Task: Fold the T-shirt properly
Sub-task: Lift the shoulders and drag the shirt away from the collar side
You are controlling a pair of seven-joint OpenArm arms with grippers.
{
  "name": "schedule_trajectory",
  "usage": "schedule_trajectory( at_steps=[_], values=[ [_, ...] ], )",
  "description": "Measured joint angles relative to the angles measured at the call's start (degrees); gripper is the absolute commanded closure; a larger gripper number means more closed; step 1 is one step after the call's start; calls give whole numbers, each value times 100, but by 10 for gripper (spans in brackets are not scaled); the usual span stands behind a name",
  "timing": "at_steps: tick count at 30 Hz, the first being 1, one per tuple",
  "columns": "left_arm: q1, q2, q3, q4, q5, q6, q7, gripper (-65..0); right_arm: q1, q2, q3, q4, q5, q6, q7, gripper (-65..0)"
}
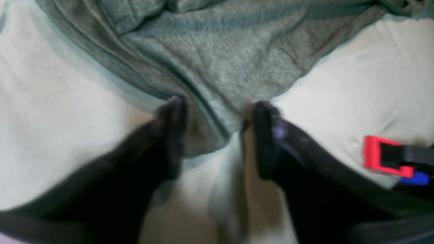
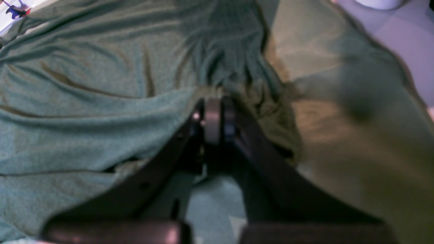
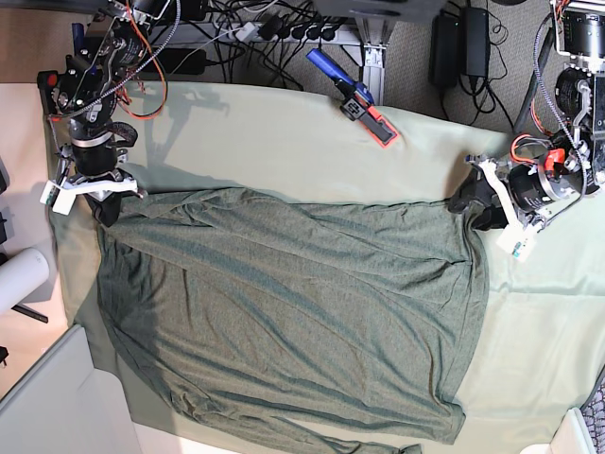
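Note:
The dark grey-green T-shirt [image 3: 284,322] lies spread and wrinkled on the pale green table cloth [image 3: 284,151]. On the right of the base view my left gripper [image 3: 470,201] sits at the shirt's far right corner. In the left wrist view its jaws [image 1: 218,112] stand apart, and a bunched tip of the T-shirt [image 1: 220,61] lies between them. On the left of the base view my right gripper [image 3: 106,206] is at the far left corner. In the right wrist view this gripper [image 2: 213,101] is shut on gathered folds of the T-shirt [image 2: 84,118].
A red and blue clamp [image 3: 359,99] lies on the cloth at the back, seen also as the clamp [image 1: 390,159] in the left wrist view. A white roll [image 3: 19,274] stands off the table's left edge. Cables and power bricks [image 3: 463,43] lie behind the table.

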Motion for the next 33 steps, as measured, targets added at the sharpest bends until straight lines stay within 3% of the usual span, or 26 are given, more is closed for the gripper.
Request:
schedule_trajectory(
  at_steps=[3,12,22,26,30,33],
  values=[
    [4,-2,-2,0,28,-83,-26,-4,0,0,-2,0,0,0,0,0],
    [28,-9,-138,417,-345,-229,57,0,-2,4,0,0,-214,0,-4,0],
    [20,-474,-264,636,-802,-260,321,0,22,225,-11,-74,-310,0,-136,0],
    [-81,-605,-267,636,-1119,-260,234,0,361,306,-7,-369,-365,7,-280,0],
    [-247,-603,-264,636,-1137,-273,214,0,960,315,-11,-986,-291,17,-817,0],
    [-389,-588,-262,636,-1141,-275,212,0,1257,317,-9,-1386,-284,-7,-839,0]
  ],
)
